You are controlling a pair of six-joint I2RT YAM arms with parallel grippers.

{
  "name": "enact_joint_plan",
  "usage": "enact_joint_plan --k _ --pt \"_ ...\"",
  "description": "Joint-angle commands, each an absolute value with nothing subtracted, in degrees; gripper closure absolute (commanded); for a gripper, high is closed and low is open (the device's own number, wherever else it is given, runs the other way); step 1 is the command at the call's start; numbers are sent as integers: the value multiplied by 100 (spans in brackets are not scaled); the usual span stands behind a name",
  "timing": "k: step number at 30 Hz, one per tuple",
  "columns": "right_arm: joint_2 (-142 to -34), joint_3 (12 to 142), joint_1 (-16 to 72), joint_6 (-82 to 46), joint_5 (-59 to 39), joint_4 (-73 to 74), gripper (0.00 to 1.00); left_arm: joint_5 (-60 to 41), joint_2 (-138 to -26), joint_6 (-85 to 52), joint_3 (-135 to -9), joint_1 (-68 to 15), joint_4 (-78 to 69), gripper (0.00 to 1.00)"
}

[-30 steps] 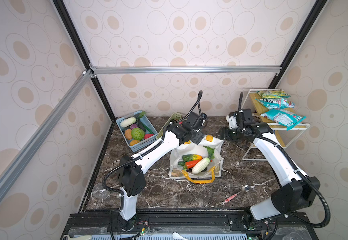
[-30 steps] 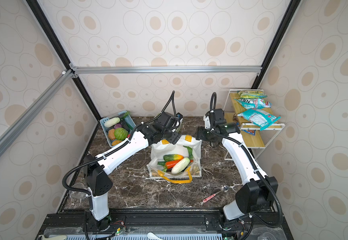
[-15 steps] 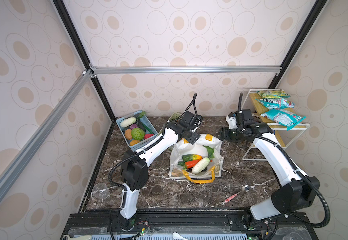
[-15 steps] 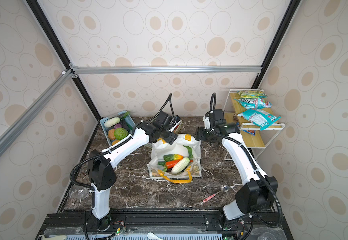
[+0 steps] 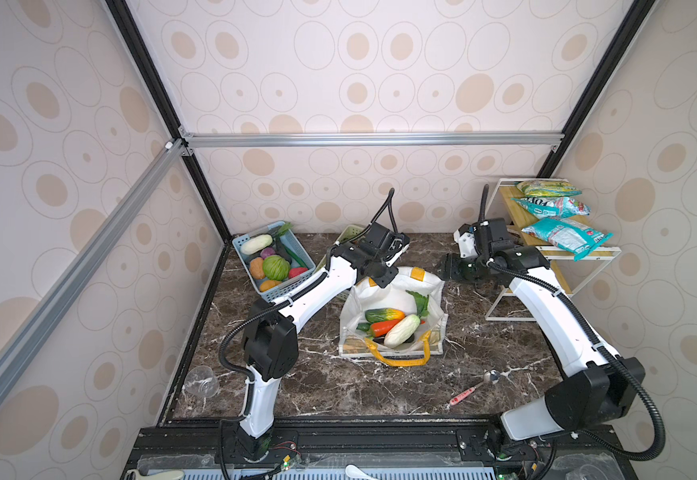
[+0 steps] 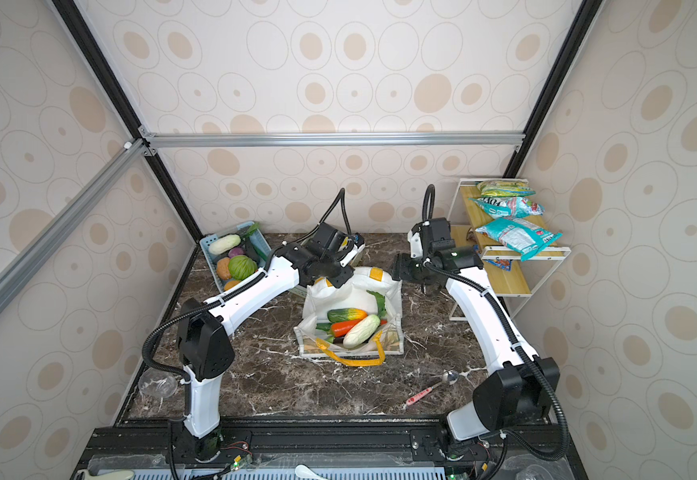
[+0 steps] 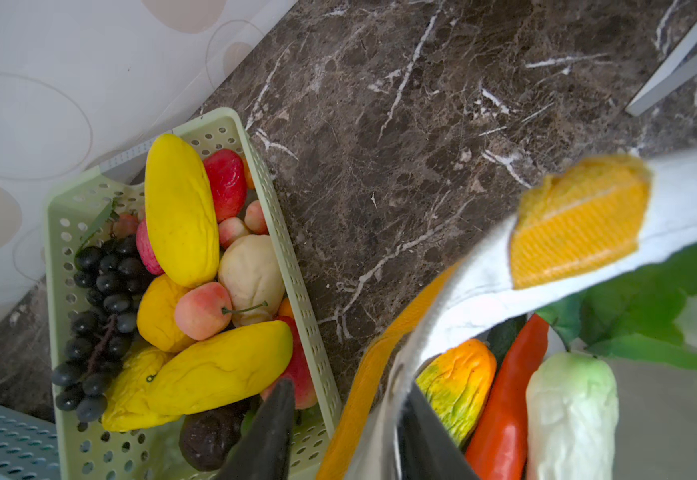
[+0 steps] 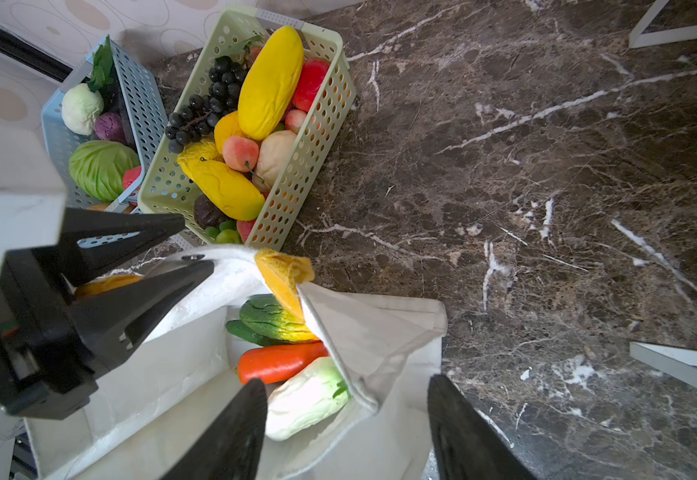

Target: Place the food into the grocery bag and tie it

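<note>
**Both grippers at the bag's far rim**

On the marble table (image 5: 317,386) the grocery bag (image 5: 382,293) stood mid-scene, mouth up, with the food (image 5: 396,330) inside. A green basket (image 7: 278,232) of fruit crowded its far-left corner. There the left gripper (image 7: 348,390) straddled the rim and the far handle strap (image 7: 359,399), its fingers half closed and one not touching. The right gripper (image 8: 346,384) hung spread wide around the far-right corner. The near handle (image 5: 396,360) lay slack, well apart from both. Tying would likely need it brought across.

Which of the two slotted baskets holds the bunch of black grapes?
The pale green basket, nearest the grocery bag, holds the black grapes; the blue basket holds a green cabbage instead.
</note>
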State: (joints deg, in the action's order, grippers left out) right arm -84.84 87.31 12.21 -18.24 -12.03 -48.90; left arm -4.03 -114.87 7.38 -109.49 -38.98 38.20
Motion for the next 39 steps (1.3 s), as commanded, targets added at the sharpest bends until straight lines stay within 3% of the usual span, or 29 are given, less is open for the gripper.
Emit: enact_joint_plan --k 1,7,15,21,32,39 --pt "-8358 8697 1247 -1883 -1252 -5028 36 -657 -11449 788 -10947 -3834 3836 71" --pt "-8370 8795 1336 -1870 -1248 -5112 36 -1055 -11238 552 -10740 -3824 3739 91" --pt "-8323 8832 1388 -1822 -1262 -5251 36 -1628 -10681 12 -10125 -3831 3322 100" --pt "-8238 8836 1526 -1697 -1339 -5490 36 -1942 -10354 -541 -9775 -3824 3015 100" --pt "-7418 8472 1574 -1742 -1028 -5783 37 -1585 -10257 -789 -9702 -3827 3121 100" --pt "-7107 7967 2010 -1876 -1106 -5705 50 -1571 -10265 -861 -9721 -3829 3079 100"
